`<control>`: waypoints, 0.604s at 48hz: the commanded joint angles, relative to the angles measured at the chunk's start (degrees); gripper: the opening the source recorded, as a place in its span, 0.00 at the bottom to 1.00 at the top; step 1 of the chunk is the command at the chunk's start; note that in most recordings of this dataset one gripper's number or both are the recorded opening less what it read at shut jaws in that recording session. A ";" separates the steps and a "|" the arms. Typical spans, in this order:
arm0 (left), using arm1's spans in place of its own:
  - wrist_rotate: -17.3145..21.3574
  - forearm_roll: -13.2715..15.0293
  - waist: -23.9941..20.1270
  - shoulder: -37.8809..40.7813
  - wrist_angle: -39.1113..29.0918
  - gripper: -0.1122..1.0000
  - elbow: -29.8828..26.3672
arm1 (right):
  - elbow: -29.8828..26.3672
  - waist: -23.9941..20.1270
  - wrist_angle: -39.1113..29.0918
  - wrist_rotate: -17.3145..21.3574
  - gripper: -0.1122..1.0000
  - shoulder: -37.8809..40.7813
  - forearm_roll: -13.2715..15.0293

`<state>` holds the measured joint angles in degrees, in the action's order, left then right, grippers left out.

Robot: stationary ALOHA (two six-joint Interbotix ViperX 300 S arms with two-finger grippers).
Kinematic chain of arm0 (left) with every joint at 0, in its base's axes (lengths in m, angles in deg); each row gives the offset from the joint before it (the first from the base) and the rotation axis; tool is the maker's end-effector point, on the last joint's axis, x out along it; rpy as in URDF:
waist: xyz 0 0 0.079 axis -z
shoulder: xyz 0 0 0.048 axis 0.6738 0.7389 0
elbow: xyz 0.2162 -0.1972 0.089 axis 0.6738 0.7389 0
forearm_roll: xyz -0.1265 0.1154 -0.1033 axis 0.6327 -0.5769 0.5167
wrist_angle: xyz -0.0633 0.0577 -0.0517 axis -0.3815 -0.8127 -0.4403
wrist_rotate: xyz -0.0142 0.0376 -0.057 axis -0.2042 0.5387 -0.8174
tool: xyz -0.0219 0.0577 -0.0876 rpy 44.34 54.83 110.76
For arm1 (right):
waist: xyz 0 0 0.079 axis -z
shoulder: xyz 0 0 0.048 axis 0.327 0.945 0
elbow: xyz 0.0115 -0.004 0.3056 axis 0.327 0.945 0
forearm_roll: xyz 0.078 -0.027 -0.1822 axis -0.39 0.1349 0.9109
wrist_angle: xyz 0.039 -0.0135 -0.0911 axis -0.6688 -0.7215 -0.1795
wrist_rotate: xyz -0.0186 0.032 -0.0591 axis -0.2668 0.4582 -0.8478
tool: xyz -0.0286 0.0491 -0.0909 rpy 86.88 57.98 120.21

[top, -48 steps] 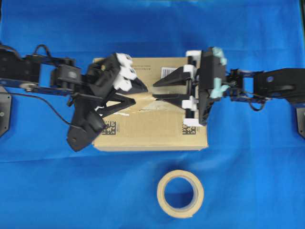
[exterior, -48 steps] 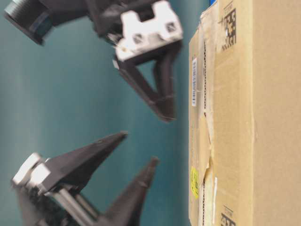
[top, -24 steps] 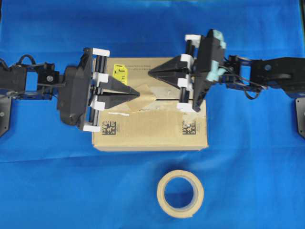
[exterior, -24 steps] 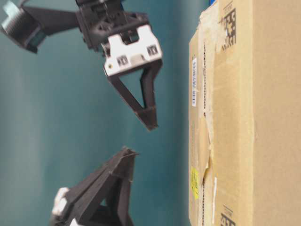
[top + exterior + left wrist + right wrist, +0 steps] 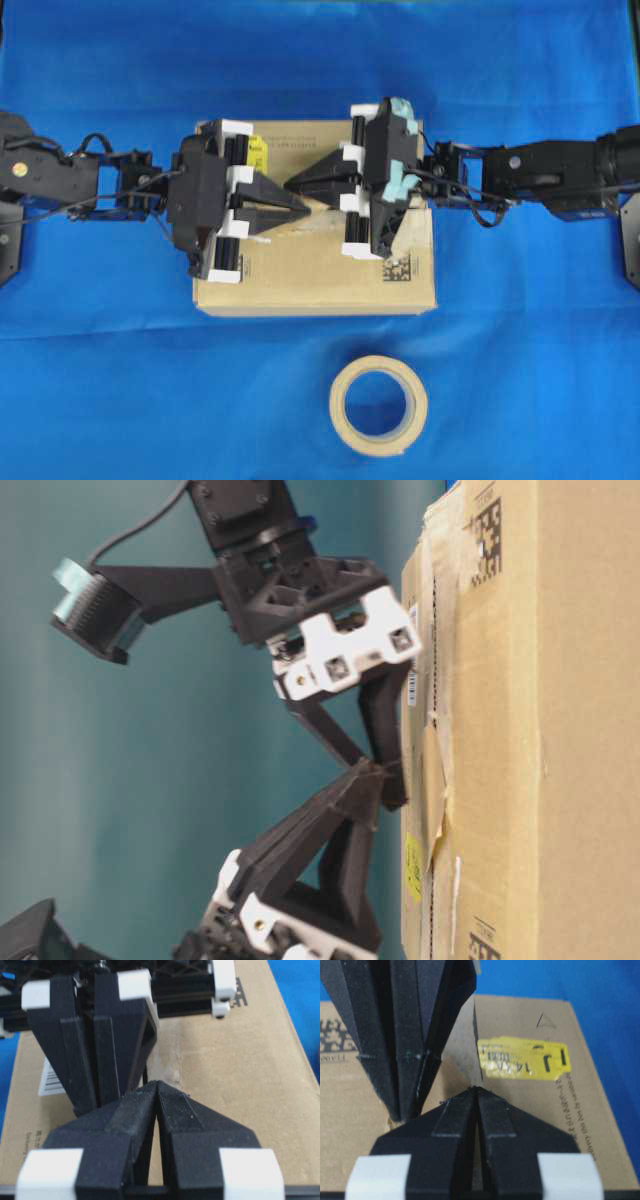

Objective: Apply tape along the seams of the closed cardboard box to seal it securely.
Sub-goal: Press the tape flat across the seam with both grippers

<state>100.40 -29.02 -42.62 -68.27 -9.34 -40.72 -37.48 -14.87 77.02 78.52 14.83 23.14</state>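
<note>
Two tools of mine were spread wide a second ago, and both are pressed together now, tips nearly meeting over the middle of the cardboard box [image 5: 315, 270]. My left tool [image 5: 303, 204] has squared up from its earlier twist and holds nothing. The matte brown box sits on the blue cloth table [image 5: 520, 380], with a glossy yellow sticker [image 5: 522, 1058] and rough pale tape scraps along the seams [image 5: 167, 1055]. My right tool [image 5: 290, 185] pinches nothing I can see. The smooth tan tape roll [image 5: 378, 405] lies near the box's front.
</note>
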 commanded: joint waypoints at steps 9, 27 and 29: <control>0.00 0.09 -1.14 4.39 2.37 0.10 -0.88 | -1.05 -0.35 0.35 0.26 0.10 0.44 -0.09; 0.00 0.09 -2.46 5.01 2.20 0.10 1.49 | -0.62 -0.44 -0.18 0.26 0.10 0.35 0.00; 0.00 0.09 -2.55 4.75 2.20 0.10 1.85 | -0.62 -0.53 -0.53 0.26 0.10 0.35 0.00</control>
<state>100.40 -29.02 -44.47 -62.29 -6.88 -39.14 -37.57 -14.95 76.75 78.70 15.98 23.05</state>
